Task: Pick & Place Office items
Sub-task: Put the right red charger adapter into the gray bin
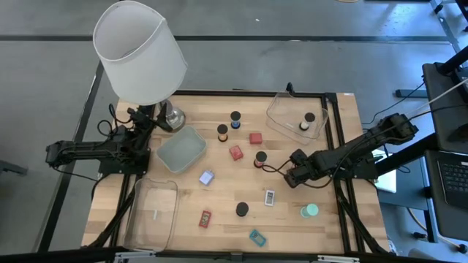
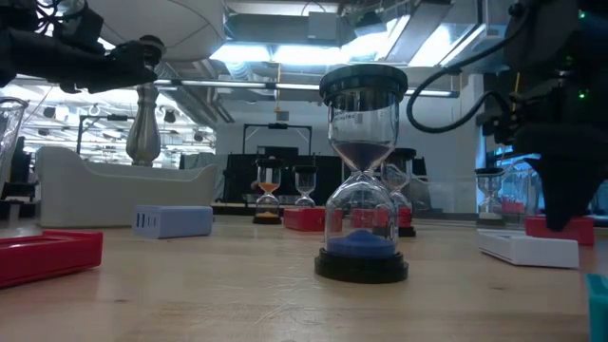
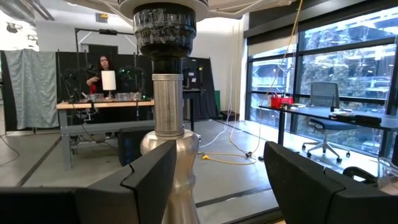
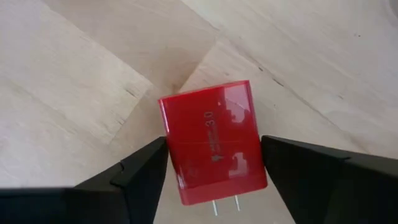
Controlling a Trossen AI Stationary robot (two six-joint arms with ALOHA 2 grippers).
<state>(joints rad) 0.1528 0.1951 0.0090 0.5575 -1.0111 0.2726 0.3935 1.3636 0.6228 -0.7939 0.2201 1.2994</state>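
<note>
Right gripper (image 4: 214, 165): over the table's right-centre, fingers about as wide apart as the red charger (image 4: 212, 142) that lies between them on the wood; whether the pads touch its sides cannot be told, and it looks not yet lifted.
Red charger: a glossy red plastic block with two metal prongs at one end. Judged light, rigid and rather slippery; best taken across its two flat long sides, clear of the prongs.
Left gripper (image 3: 217, 171): at the far left of the table, fingers spread with nothing between them, facing the lamp stem (image 3: 166, 93).
Sand timers: small hourglasses with dark round caps, one with blue sand (image 2: 362, 180) standing upright near the low camera. Judged fragile in the glass waist and apt to tip; hold by the caps or the frame.
Other items: red blocks (image 1: 236, 152), a pale blue piece (image 1: 206, 177), a white-labelled piece (image 1: 269, 197), a green disc (image 1: 310, 211) and a teal piece (image 1: 257, 237), scattered well apart across the middle and near part of the table.
Trays: one clear tray at far right (image 1: 281, 111) holding a timer (image 1: 308, 119); another at near left (image 1: 155, 212).
Hidden or unclear: in the high view the right gripper covers the charger; the lamp shade (image 1: 139, 51) hides part of the far left; the charger's printing is too faint to read in full.
</note>
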